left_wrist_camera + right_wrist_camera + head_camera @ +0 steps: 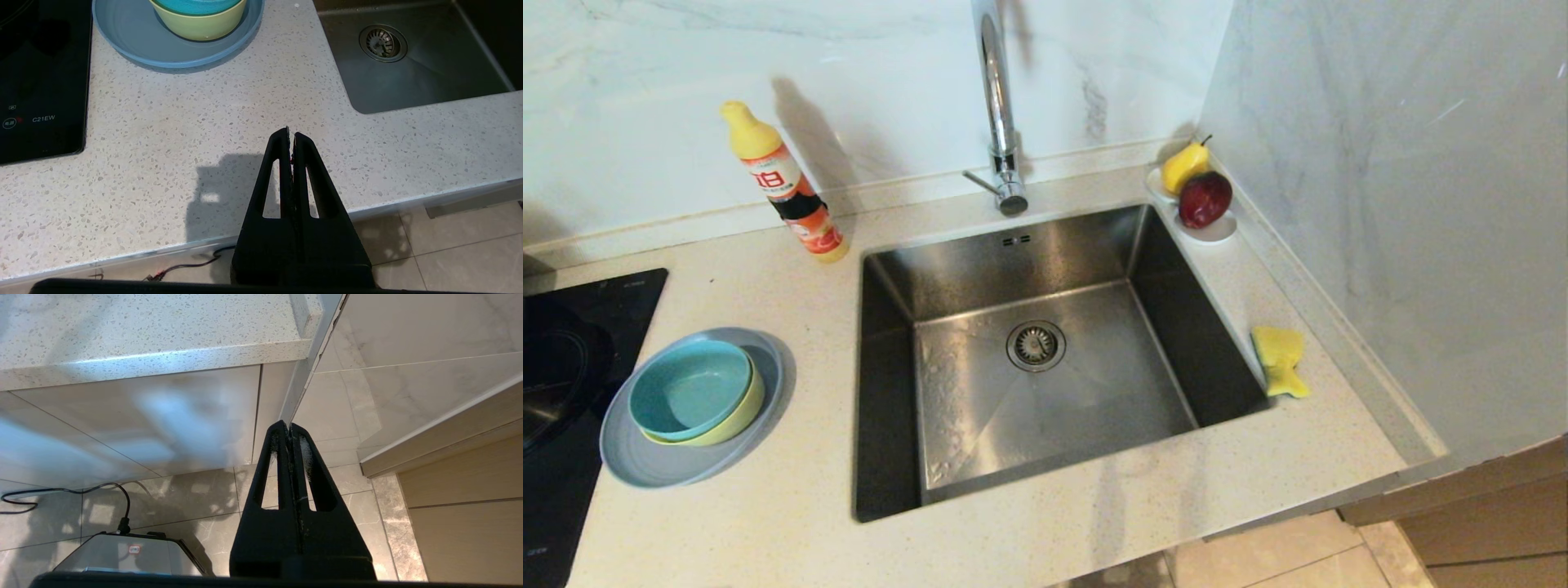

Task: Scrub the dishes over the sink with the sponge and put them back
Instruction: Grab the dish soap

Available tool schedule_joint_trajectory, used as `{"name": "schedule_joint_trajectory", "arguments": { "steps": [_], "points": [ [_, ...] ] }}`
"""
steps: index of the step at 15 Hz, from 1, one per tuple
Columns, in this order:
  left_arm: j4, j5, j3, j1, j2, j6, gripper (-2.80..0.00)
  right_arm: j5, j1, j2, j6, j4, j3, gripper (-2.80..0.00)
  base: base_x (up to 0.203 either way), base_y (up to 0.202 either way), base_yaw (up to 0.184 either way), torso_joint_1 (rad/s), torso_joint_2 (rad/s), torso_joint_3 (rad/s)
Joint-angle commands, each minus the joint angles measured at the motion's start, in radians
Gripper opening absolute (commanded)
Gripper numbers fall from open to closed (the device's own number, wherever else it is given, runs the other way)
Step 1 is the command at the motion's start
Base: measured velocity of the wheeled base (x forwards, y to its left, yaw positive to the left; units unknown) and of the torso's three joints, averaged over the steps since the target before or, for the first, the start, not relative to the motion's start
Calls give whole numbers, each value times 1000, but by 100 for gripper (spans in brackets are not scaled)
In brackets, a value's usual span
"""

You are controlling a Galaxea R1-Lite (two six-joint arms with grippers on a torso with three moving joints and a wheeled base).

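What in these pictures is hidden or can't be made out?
- Yellow-green bowl: head view, its inside is covered by the teal bowl nested in it.
- Grey-blue plate: its middle is hidden under both bowls.
- Sponge: only yellow foam shows; its underside is unseen.
- Bottle: label print too small to read.
- Cooktop: cut off by the edge.

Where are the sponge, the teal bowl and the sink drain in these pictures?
sponge (1279, 359), head view, middle of its yellow face.
teal bowl (689, 389), head view, inner floor of the bowl.
sink drain (1036, 345), head view, centre of the round strainer.
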Motion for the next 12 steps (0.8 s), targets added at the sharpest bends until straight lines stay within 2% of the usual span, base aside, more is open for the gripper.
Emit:
{"name": "schedule_joint_trajectory", "arguments": {
  "steps": [1, 10, 12],
  "points": [
    [0, 2, 0, 1, 0, 1, -280, 0, 0, -2, 0, 0, 0, -280, 0, 0, 0, 0, 0, 0],
    [-1, 6, 0, 1, 0, -5, -280, 0, 0, -2, 1, 0, 0, -280, 0, 0, 0, 0, 0, 0],
    [-1, 36, -51, 1, 0, -4, -280, 0, 0, -2, 0, 0, 0, -280, 0, 0, 0, 0, 0, 0]
  ]
}}
